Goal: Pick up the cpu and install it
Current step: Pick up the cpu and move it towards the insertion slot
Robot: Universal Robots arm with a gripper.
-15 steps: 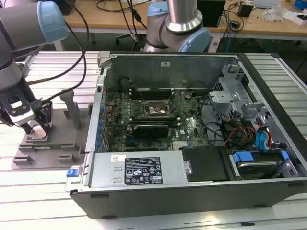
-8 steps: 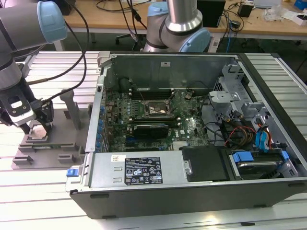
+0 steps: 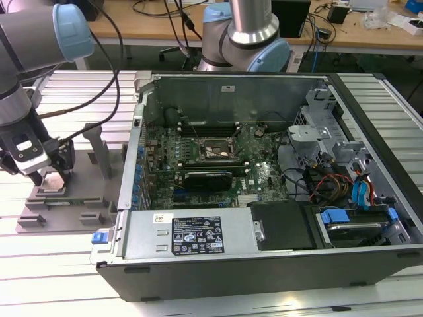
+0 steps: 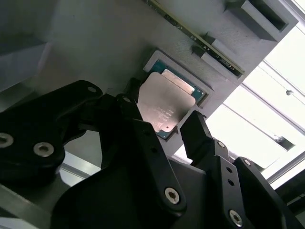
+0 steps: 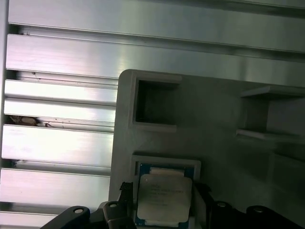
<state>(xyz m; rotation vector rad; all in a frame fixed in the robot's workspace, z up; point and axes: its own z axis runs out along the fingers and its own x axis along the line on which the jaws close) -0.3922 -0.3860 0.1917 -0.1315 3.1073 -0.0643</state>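
The cpu point(image 4: 164, 102) is a small square chip with a pale silvery top, and it lies at a square recess in the grey plastic tray point(image 3: 79, 198) at the exterior view's left. My gripper point(image 3: 51, 175) is down over that tray. In both wrist views its black fingers point(image 4: 193, 131) stand apart on either side of the cpu point(image 5: 164, 195), so my gripper point(image 4: 162, 112) is open around the chip. The chip looks slightly raised from its recess. The black-framed socket point(image 3: 213, 150) lies on the motherboard inside the open computer case.
The open computer case point(image 3: 264, 257) covers the middle and the exterior view's right, with drive bays and cables inside. Upright posts point(image 3: 99, 148) rise from the tray close to my gripper. A ribbed metal table point(image 5: 62, 143) lies beneath. A second robot base point(image 3: 244, 33) stands behind the case.
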